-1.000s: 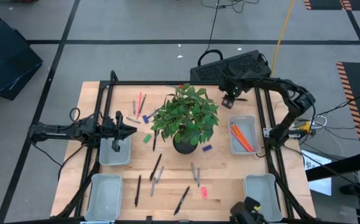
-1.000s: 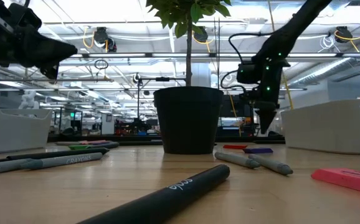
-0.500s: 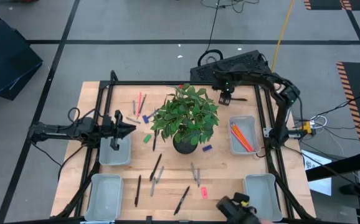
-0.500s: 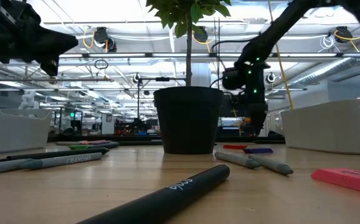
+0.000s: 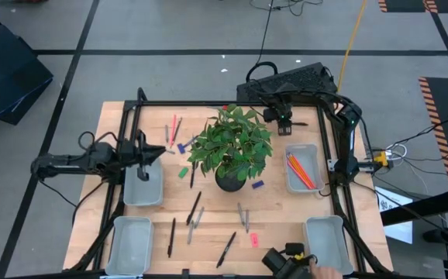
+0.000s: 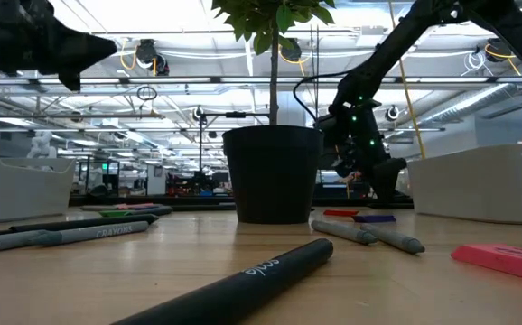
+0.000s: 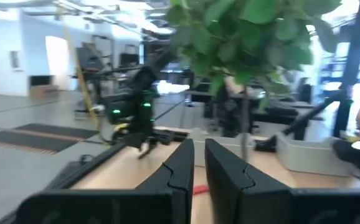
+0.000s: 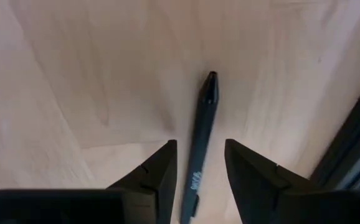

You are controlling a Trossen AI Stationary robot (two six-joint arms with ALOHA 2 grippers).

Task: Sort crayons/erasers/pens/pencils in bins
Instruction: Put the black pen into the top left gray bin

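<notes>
Pen [image 8: 203, 134] lengthwise between claw [image 8: 200, 163] fingers

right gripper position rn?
High view: the right gripper is at the table's far edge, right of the plant; its wrist view shows open fingers straddling a black pen.

1. Four pale bins: at 9 o'clock [image 5: 143, 188], at 7 o'clock [image 5: 129, 242], at 5 o'clock [image 5: 322, 239], at 3 o'clock [image 5: 301, 169].
2. The orange pencils [image 5: 299, 170] lie inside the 3 o'clock bin.
3. Black pens [image 5: 225, 249] lie flat at 6 o'clock.
4. A pink eraser [image 5: 254, 240] lies near them.
</notes>
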